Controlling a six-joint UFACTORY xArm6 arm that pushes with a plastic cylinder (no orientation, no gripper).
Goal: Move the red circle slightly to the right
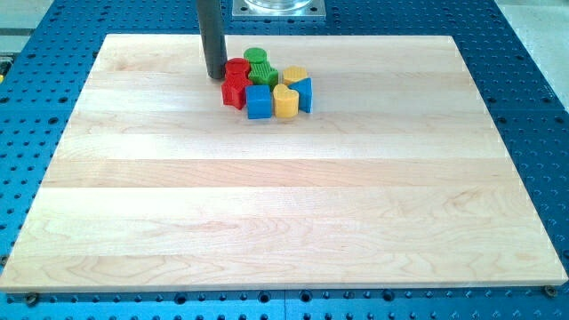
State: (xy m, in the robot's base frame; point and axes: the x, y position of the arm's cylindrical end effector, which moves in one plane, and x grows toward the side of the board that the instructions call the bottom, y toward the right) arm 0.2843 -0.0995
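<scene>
The red circle (236,68) lies near the view's top, at the left edge of a tight cluster of blocks. My tip (216,77) is just left of the red circle, touching it or nearly so. A red star-like block (235,92) sits right below the circle. A green circle (255,57) and a green block (263,75) lie to the circle's right.
The cluster also holds a blue cube (259,102), a yellow heart-like block (285,102), a yellow block (294,76) and a blue block (305,93). They rest on a wooden board (284,204) over a blue perforated table.
</scene>
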